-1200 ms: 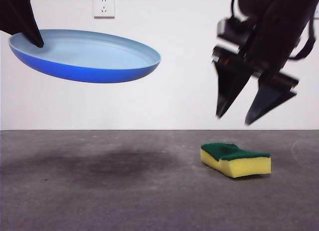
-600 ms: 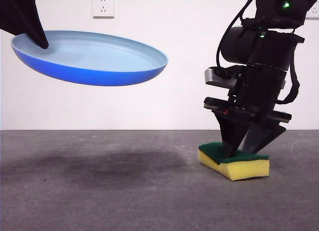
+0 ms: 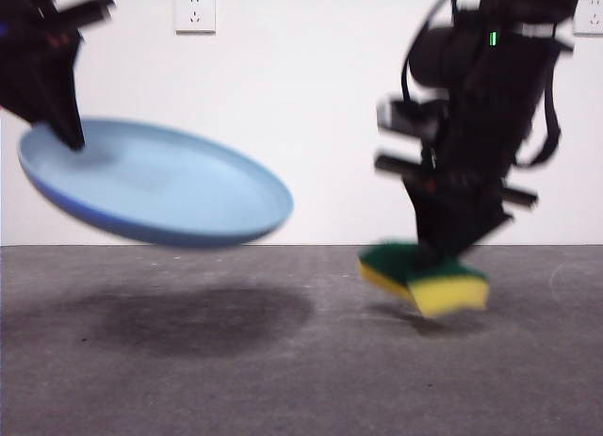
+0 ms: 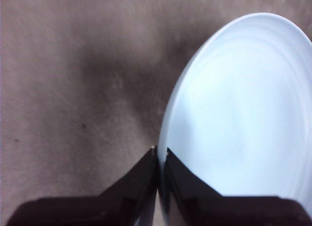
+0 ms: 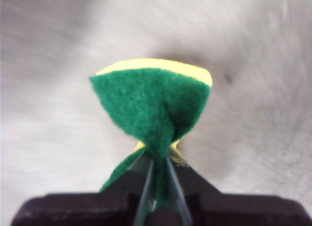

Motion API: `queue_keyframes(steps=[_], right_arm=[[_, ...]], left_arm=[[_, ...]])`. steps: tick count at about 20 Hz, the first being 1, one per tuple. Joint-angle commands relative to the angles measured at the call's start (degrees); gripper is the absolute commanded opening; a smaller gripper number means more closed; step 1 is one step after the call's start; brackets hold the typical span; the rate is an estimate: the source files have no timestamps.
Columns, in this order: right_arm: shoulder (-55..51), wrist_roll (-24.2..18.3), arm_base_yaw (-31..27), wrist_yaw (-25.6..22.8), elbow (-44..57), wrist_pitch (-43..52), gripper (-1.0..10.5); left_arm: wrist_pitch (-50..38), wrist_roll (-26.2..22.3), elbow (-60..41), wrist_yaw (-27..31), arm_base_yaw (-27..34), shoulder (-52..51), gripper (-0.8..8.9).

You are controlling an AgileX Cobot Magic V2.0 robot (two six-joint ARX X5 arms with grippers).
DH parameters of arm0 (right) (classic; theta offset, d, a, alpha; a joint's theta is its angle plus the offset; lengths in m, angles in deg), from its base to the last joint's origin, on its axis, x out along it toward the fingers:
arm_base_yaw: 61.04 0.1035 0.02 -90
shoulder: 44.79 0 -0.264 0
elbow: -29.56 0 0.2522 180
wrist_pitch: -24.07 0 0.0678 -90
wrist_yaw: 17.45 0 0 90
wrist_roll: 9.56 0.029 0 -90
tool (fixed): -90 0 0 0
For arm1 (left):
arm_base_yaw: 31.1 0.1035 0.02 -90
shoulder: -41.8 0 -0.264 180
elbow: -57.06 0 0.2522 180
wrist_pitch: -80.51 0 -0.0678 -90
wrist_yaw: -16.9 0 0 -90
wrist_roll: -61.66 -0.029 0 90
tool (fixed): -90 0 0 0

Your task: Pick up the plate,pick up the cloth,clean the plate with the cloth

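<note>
The plate (image 3: pixel 155 186) hangs in the air above the table (image 3: pixel 283 361), tilted so that its pale blue inside shows in the front view, its far edge dipping lower than the edge that is held. The left hand (image 3: pixel 68 125) has it by the rim, the two black jaws closed thin on that edge with one jaw over the inside face and the other under it (image 4: pixel 160 155). A soft dark shadow (image 3: pixel 203 315) lies on the table below the plate.

Well apart from the plate, the cloth (image 3: pixel 424 278) is clear of the table, tipped with its yellow foam corner lowest and the green top up. The right hand (image 3: pixel 443 252) comes down on it from above, jaws squeezed tight into its middle so that the green face bunches and folds between them (image 5: pixel 151 106).

A white wall socket (image 3: pixel 194 11) sits on the wall behind.
</note>
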Motion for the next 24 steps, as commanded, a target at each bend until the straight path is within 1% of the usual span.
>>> queue_keyframes(steps=[1, 5, 7, 10, 11, 15, 17, 19, 20, 21, 24], right_arm=[[-5.1, 1.8, 2.7, 0.1, 0.1, 0.2, -0.1], [-10.1, 4.1, 9.2, 0.1, 0.1, 1.5, -0.1], [-10.0, 4.3, 12.0, 0.0, 0.1, 3.1, -0.1], [-7.9, 6.3, 15.5, 0.0, 0.1, 7.7, -0.1], [-7.2, 6.3, 16.0, 0.0, 0.1, 8.6, -0.1], [-4.3, 6.3, 18.9, 0.1, 0.1, 9.1, -0.1], [-3.8, 6.2, 20.7, 0.1, 0.1, 7.0, -0.1], [-3.8, 5.1, 22.0, -0.3, 0.1, 2.9, -0.1], [-3.8, 4.4, 22.1, -1.0, 0.1, 0.0, -0.1], [-3.8, 4.0, 21.9, -3.3, 0.1, -2.6, -0.1], [-3.8, 2.5, 20.7, -14.8, 0.1, -8.4, -0.1]], left_arm=[[-1.6, -0.4, -0.5, -0.6, -1.9, 3.6, -0.08], [-4.3, 1.6, -0.5, -1.0, -6.8, 7.3, -0.08], [-6.5, 3.3, -0.5, -1.2, -9.9, 7.3, -0.08], [-8.9, 3.8, -0.5, -2.4, -13.3, 7.3, -0.08], [-9.4, 4.2, -0.5, -2.9, -14.0, 7.3, -0.08], [-11.7, 5.7, -0.5, -4.0, -14.8, 7.3, -0.08], [-12.9, 6.1, -0.5, -3.9, -14.7, 7.3, -0.08], [-13.2, 6.1, -0.5, -3.9, -14.3, 7.3, -0.08], [-13.2, 6.1, -0.5, -4.0, -13.7, 7.3, -0.08], [-13.1, 6.1, -0.5, -4.0, -13.2, 7.3, -0.08], [-12.1, 6.0, -0.5, -6.2, -12.5, 7.3, -0.08]])
